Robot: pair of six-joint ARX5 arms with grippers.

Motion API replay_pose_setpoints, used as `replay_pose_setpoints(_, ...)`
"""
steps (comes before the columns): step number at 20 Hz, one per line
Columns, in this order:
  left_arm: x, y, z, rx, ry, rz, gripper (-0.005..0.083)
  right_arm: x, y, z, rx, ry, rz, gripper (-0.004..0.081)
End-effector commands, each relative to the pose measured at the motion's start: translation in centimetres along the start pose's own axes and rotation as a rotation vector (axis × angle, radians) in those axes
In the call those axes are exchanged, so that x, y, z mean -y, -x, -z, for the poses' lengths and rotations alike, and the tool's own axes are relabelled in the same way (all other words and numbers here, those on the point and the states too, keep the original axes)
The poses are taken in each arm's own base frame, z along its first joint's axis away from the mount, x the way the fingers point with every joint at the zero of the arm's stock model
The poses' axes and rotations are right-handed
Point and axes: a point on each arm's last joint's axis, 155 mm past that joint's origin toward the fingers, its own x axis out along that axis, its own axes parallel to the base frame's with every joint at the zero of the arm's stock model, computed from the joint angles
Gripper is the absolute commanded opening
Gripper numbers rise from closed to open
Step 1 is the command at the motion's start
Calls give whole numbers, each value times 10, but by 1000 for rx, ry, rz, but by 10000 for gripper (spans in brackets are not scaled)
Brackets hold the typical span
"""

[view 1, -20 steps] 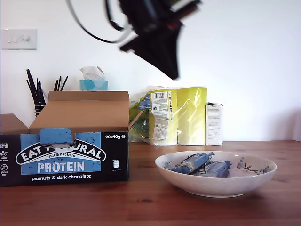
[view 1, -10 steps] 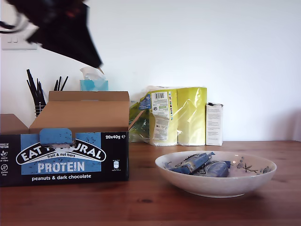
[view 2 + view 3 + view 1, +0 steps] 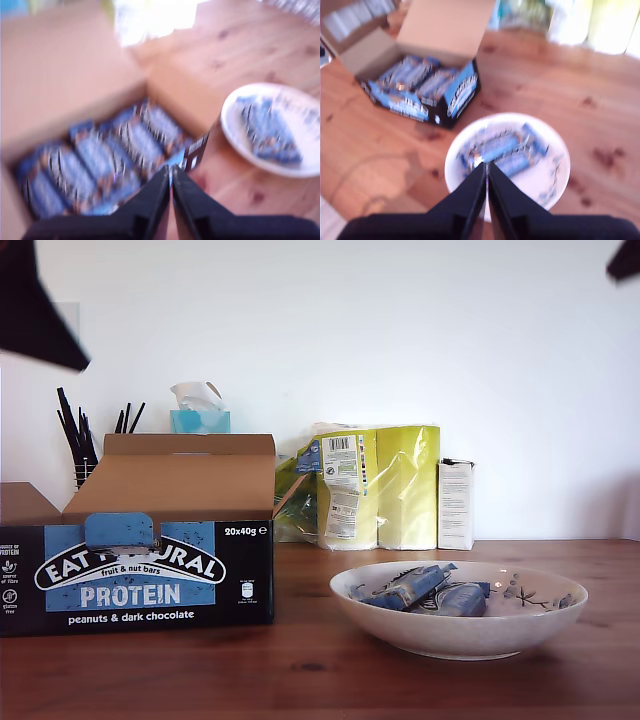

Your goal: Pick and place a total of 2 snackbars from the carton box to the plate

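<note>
The carton box (image 3: 150, 580) stands open at the exterior view's left, with several blue snackbars (image 3: 100, 155) packed inside. Three snackbars (image 3: 425, 585) lie in the white plate (image 3: 460, 635) at the exterior view's right. My first gripper (image 3: 170, 172) is shut and empty, hovering high over the box's front corner; its dark arm (image 3: 30, 310) shows at the exterior view's upper left. Above the plate (image 3: 547, 182) and its snackbars (image 3: 500, 147) hangs my second gripper (image 3: 486, 167), shut on nothing. A dark bit of an arm (image 3: 628, 260) shows in the exterior view's upper right corner.
Behind the box are a blue tissue box (image 3: 199, 418) and a holder of black sticks (image 3: 80, 440). A yellow wrapped pack (image 3: 380, 485) and a small white carton (image 3: 456, 503) stand by the wall. Bare wooden table (image 3: 300, 660) lies in front.
The dark arm has swept from top centre to the exterior view's upper left, above the box. A dark arm part has appeared in the upper right corner. Plate and bars unchanged.
</note>
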Motion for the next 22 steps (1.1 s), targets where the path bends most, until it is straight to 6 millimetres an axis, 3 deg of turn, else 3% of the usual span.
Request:
replay_pose_setpoints(1, 4, 4, 10, -6, 22, 16, -24, -6, -1, 10, -2, -23, -31, -13)
replay_pose_setpoints(5, 15, 14, 36, -89, 32, 46, -24, -13, 9, 22, -14, -32, -47, -13)
replay_pose_setpoints(10, 24, 24, 35, -70, 15, 67, -24, -15, 16, 23, -2, -53, -46, -13)
replay_pose_setpoints(22, 23, 22, 36, -78, 15, 66, -24, -14, 13, 24, -14, -58, -46, -13)
